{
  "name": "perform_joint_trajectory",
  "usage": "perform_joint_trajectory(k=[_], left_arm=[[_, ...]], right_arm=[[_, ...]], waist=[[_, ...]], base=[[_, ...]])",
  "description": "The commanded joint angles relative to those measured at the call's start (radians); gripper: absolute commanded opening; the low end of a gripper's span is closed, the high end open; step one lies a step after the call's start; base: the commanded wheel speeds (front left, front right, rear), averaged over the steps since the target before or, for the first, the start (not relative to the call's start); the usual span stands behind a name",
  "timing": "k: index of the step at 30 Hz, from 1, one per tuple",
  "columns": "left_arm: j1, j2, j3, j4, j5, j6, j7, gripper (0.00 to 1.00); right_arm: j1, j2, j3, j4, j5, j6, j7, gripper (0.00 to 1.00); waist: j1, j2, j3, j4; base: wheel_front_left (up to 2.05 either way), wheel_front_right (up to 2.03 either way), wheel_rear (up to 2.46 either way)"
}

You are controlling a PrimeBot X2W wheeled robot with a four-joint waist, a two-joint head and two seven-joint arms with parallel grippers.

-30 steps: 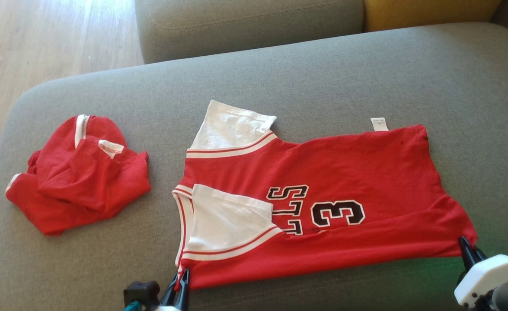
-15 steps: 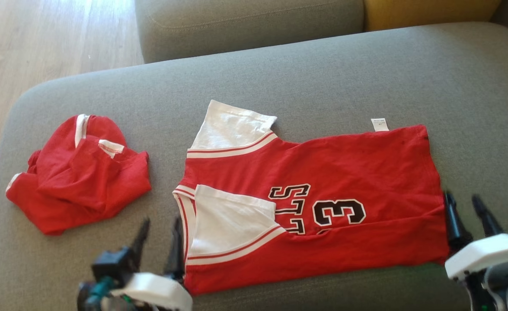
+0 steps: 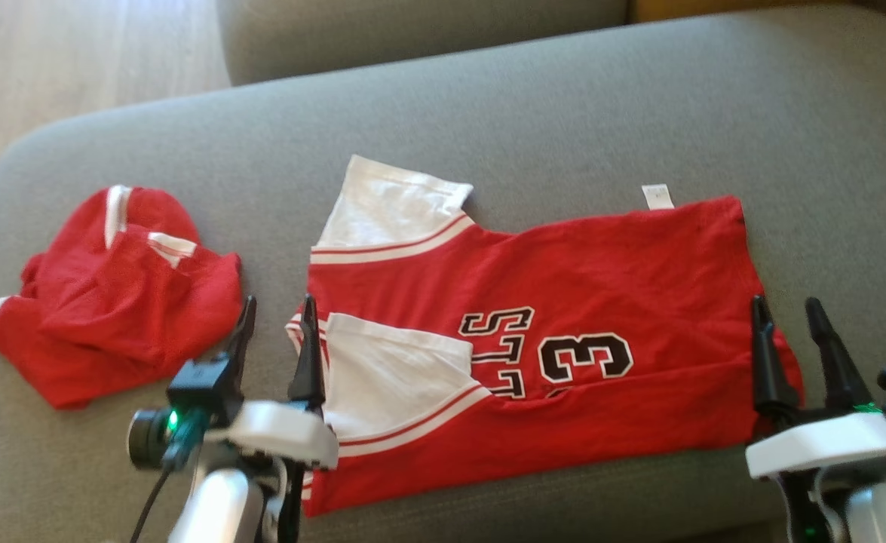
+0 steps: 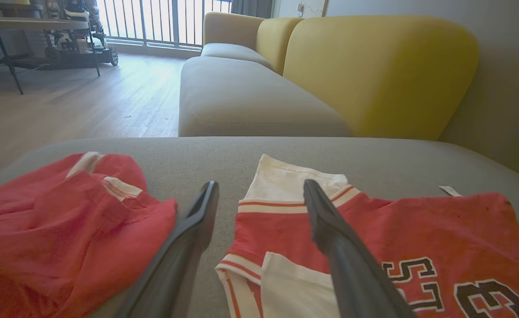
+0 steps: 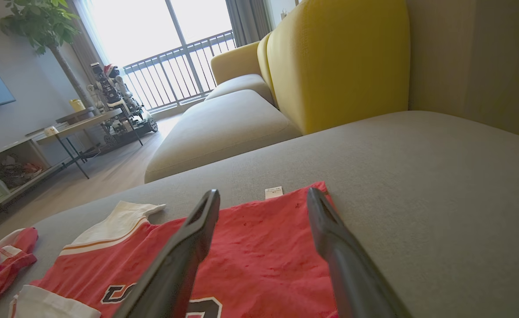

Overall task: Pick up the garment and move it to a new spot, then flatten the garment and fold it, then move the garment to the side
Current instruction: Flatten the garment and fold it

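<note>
The garment [image 3: 563, 302] is a red jersey with white sleeves and black lettering, lying flat on the grey sofa seat [image 3: 533, 113] with its near edge folded over. My left gripper [image 3: 277, 305] is open at the jersey's collar end, with one finger over the collar trim and nothing held. My right gripper [image 3: 786, 305] is open at the hem end, one finger over the red cloth. In the left wrist view the open left gripper [image 4: 259, 187] points over the white sleeve [image 4: 290, 181]. The right wrist view looks between the open fingers [image 5: 325, 221] at the jersey [image 5: 259, 247].
A second red garment [image 3: 111, 294] lies crumpled at the seat's left end. A wooden floor [image 3: 58, 60] lies beyond the left edge. Another grey seat [image 4: 241, 97] and a yellow backrest [image 4: 374, 75] stand behind. A side table [image 5: 82, 123] stands across the room.
Both grippers let go of the jersey's near edge, opened, and moved up over the collar and hem ends. The jersey's near corners dropped flat. The head camera shifted slightly.
</note>
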Motion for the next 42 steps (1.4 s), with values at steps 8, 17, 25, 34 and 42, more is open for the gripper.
perform_joint_trajectory(k=[8, 17, 25, 34, 42], left_arm=[[-0.365, 0.032, 0.032, 0.266, 0.084, 0.005, 0.019, 1.0], [-0.735, 0.098, 0.005, 0.596, 0.144, -0.025, 0.163, 1.0], [-0.867, 0.135, -0.016, 0.752, 0.17, -0.037, 0.176, 1.0], [-0.944, 0.142, -0.037, 0.876, 0.173, -0.055, 0.151, 1.0], [-0.975, 0.105, -0.047, 0.936, 0.15, -0.081, 0.105, 0.0]], right_arm=[[-0.125, 0.03, 0.065, -0.081, -0.005, 0.0, -0.024, 1.0], [-0.225, 0.044, 0.149, -0.099, -0.003, 0.0, -0.032, 1.0], [-0.245, 0.044, 0.173, -0.096, 0.03, 0.0, -0.038, 1.0], [-0.241, 0.044, 0.161, -0.084, 0.046, 0.0, -0.04, 1.0], [-0.244, 0.044, 0.147, -0.069, 0.046, 0.0, -0.04, 1.0]], waist=[[0.0, 0.0, 0.184, -0.09], [0.0, 0.0, 0.329, -0.181], [0.0, 0.0, 0.363, -0.224], [0.0, 0.0, 0.369, -0.236], [0.0, 0.0, 0.364, -0.216]], base=[[0.0, 0.0, 0.0], [0.0, 0.0, 0.0], [0.0, 0.0, 0.0], [0.0, 0.0, 0.0], [0.0, 0.0, 0.0]])
